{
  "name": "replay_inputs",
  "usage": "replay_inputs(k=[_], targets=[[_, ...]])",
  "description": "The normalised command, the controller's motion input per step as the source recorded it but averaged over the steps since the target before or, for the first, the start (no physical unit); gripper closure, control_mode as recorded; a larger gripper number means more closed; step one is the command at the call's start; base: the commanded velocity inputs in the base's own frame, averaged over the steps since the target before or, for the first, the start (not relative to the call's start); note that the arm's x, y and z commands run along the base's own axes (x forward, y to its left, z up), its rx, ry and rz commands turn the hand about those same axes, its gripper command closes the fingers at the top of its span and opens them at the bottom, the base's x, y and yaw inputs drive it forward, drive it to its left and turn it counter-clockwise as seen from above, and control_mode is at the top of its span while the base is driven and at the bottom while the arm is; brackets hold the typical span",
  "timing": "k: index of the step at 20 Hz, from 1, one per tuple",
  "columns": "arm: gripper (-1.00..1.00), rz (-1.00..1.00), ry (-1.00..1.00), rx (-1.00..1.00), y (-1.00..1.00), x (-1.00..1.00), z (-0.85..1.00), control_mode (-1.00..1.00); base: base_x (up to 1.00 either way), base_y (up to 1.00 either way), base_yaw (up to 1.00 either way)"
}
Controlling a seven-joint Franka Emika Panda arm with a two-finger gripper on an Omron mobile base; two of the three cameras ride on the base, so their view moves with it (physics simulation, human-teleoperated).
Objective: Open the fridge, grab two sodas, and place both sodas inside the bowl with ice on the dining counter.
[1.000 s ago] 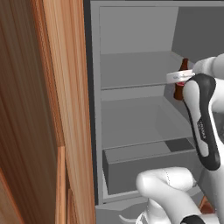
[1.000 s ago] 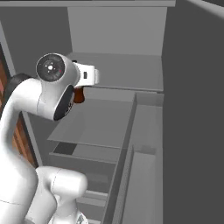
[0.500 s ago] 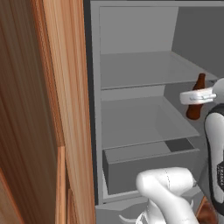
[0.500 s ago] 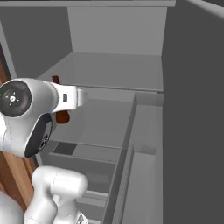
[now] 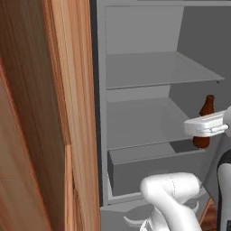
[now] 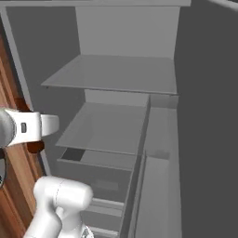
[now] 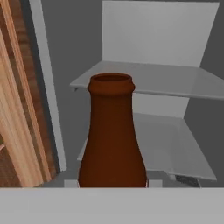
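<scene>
Hand view, slim dark brown bottle [image 7: 112,135], upright

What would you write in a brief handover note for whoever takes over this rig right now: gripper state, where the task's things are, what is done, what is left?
Gripper: shut on the brown soda bottle, held upright in front of the open fridge.
Fridge shelves and drawer show no other soda.
Done: fridge opened, bottle picked up.
Left: carry the bottle to the bowl with ice on the dining counter.
</scene>
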Motion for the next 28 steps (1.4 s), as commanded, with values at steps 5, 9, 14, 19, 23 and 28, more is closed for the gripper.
replay_inputs(k=[5,9,14,19,23,28], targets=[[1.00,0.00,0.00,0.00,0.00,0.00,0.00,1.00,-1.00,0.12,0.00],[1.00,0.00,0.00,0.00,0.00,0.00,0.00,1.00,-1.00,0.04,0.01],[1.00,0.00,0.00,0.00,0.00,0.00,0.00,1.00,-1.00,0.00,0.05],[1.00,0.00,0.00,0.00,0.00,0.00,0.00,1.00,-1.00,-0.19,0.09],[1.00,0.00,0.00,0.00,0.00,0.00,0.00,1.00,-1.00,-0.50,0.16],[1.00,0.00,0.00,0.00,0.00,0.00,0.00,1.00,-1.00,-0.37,0.24]])
